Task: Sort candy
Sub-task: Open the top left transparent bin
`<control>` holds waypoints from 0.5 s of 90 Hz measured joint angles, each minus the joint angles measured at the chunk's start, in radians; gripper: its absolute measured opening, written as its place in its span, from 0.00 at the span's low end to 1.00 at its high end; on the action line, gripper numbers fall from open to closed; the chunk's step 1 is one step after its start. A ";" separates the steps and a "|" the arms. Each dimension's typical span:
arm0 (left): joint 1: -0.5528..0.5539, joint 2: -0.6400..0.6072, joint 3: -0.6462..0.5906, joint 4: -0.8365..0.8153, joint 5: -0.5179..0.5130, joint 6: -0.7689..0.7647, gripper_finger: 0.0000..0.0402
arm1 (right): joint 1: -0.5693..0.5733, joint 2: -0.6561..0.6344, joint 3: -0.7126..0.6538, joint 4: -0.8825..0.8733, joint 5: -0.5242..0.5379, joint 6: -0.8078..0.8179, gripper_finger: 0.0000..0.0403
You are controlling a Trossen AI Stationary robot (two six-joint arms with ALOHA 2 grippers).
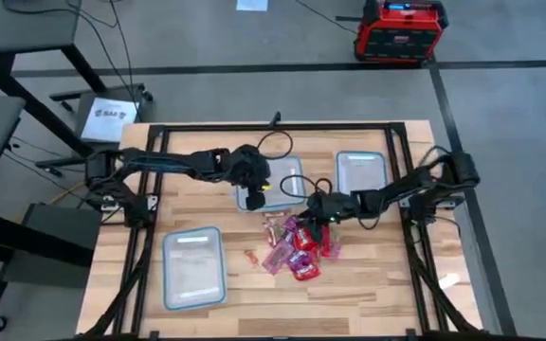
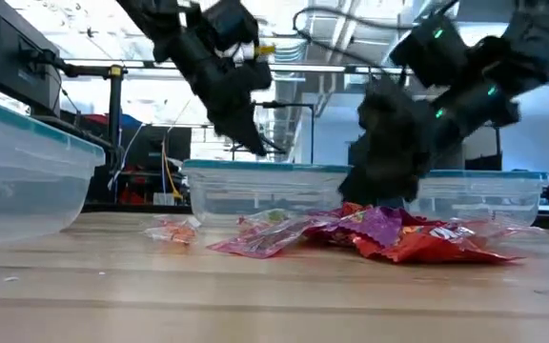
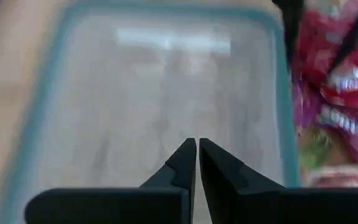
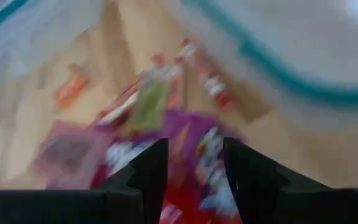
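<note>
The candy (image 1: 297, 248) lies in a heap of red, pink and purple packets (image 2: 398, 233) at the table's middle, with a small orange piece (image 1: 251, 255) a little to its left. My right gripper (image 4: 194, 152) is open and low over the heap's far side (image 1: 313, 210), its fingers on either side of a purple packet (image 4: 185, 130). My left gripper (image 3: 197, 146) is shut with nothing in it. It hangs above the middle clear container (image 1: 297, 166), whose teal rim (image 3: 281, 93) shows in the left wrist view. My right gripper comes down slanting from the table's right onto the far side of the candy heap (image 2: 375, 195). Its open fingers (image 4: 151, 168) straddle the purple packet, and I cannot tell whether they touch it.
Three clear containers with bluish rims stand on the wooden table: one at the near left (image 1: 194, 232), one at the far middle, one at the far right (image 1: 361, 156). Black frame rails (image 1: 415, 256) run along the table's sides. Bare wood lies near the front edge (image 1: 349, 303).
</note>
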 joint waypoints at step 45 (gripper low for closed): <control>0.016 0.052 0.003 0.032 0.082 0.004 0.02 | -0.074 0.154 -0.005 0.360 0.005 -0.123 0.35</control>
